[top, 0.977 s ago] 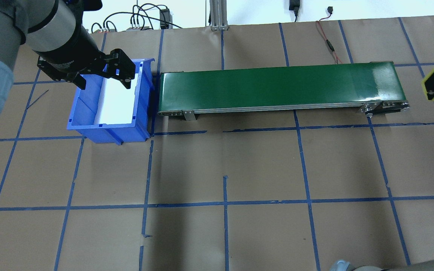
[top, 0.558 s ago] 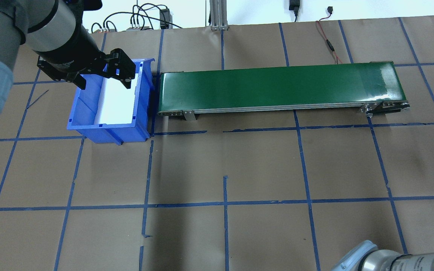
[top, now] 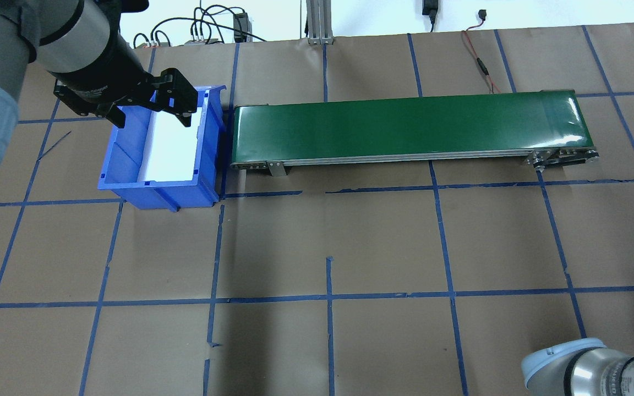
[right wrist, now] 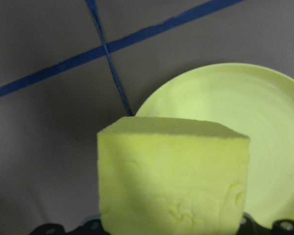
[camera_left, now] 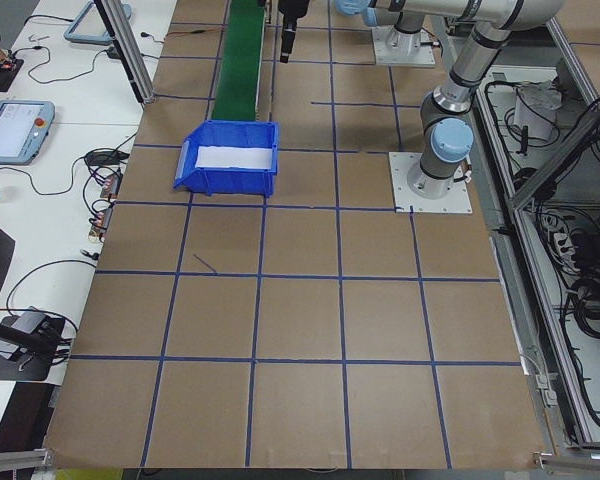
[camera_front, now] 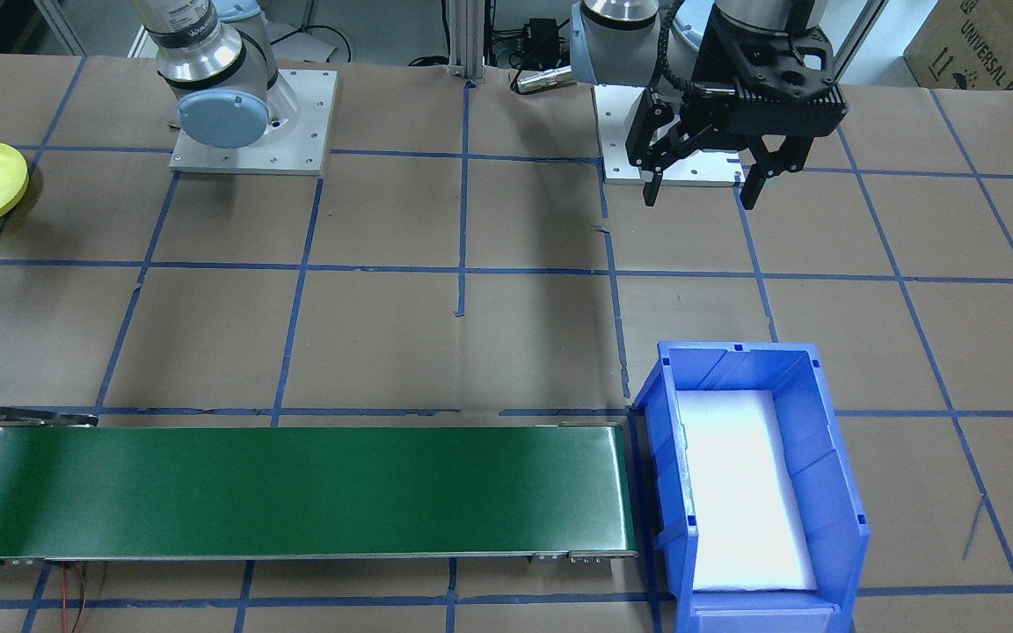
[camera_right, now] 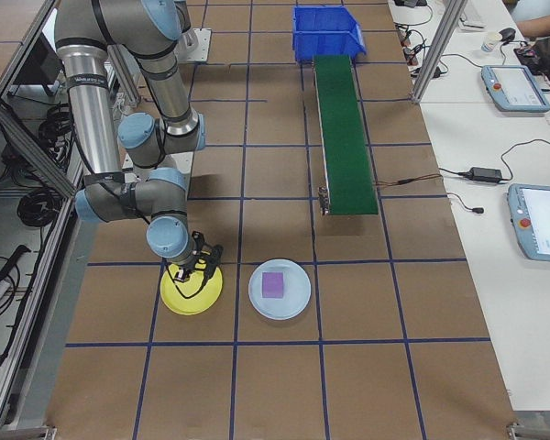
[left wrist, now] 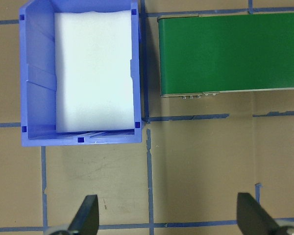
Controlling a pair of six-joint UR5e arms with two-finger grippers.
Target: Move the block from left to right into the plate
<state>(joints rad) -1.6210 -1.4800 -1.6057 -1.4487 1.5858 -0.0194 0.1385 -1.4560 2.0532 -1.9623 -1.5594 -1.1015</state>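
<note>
**Now the yellow block hangs over the plate's edge**

Right gripper (camera_right: pixel 194 273) is clenched on the yellow block (right wrist: pixel 171 176), low over the near rim of the yellow plate (right wrist: pixel 245 127), not yet at its middle. Delivery step, I'd say: next it must shift further in over the plate, lower, then let go. Far from the plate, the left gripper (camera_front: pixel 704 180) hovers with fingers spread, holding nothing

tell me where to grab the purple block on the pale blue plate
From straight above, with the jaws across two opposite side faces. The purple block lies flat in the middle of the pale blue plate, top face up, with free room all around it inside the low rim.
</note>
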